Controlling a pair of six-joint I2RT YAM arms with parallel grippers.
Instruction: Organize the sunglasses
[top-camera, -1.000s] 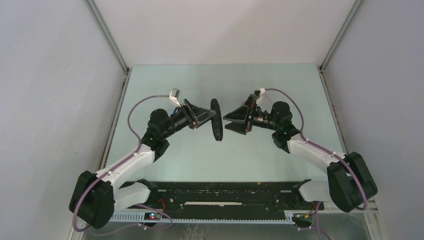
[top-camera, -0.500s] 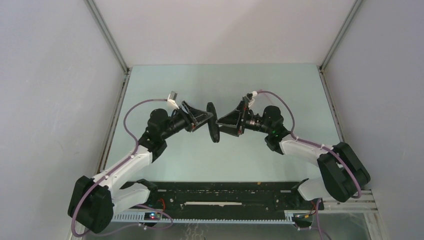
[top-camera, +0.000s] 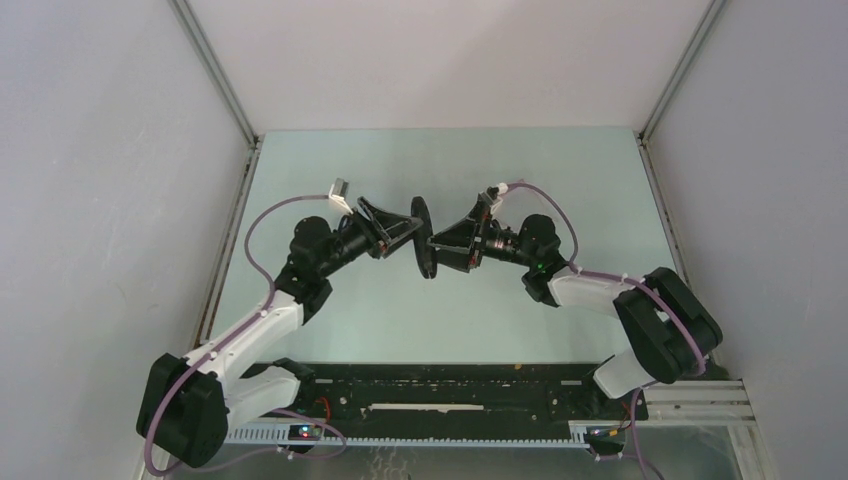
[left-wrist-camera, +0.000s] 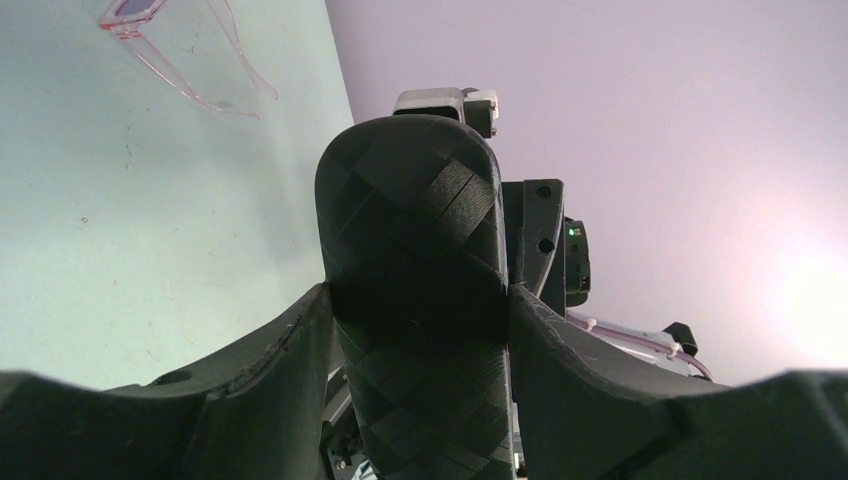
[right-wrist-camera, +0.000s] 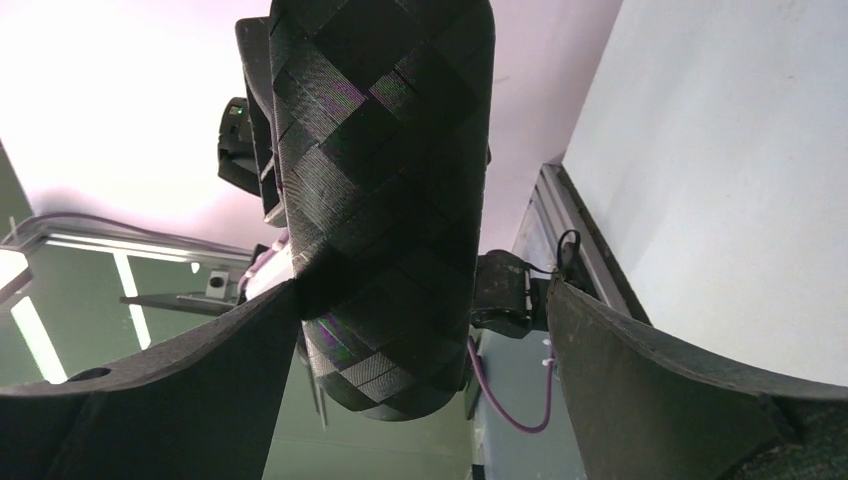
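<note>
Case (left-wrist-camera: 415, 300) black, checker-textured; sunglasses (left-wrist-camera: 135, 12) pink translucent; table (left-wrist-camera: 150, 250) pale mint.

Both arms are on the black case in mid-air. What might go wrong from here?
1. The fingers of the right gripper straddle the case with a gap on one side. If the left gripper, clamped on it, releases first, the case may drop.
2. The sunglasses lie loose on the table, so a falling case might strike them.
</note>
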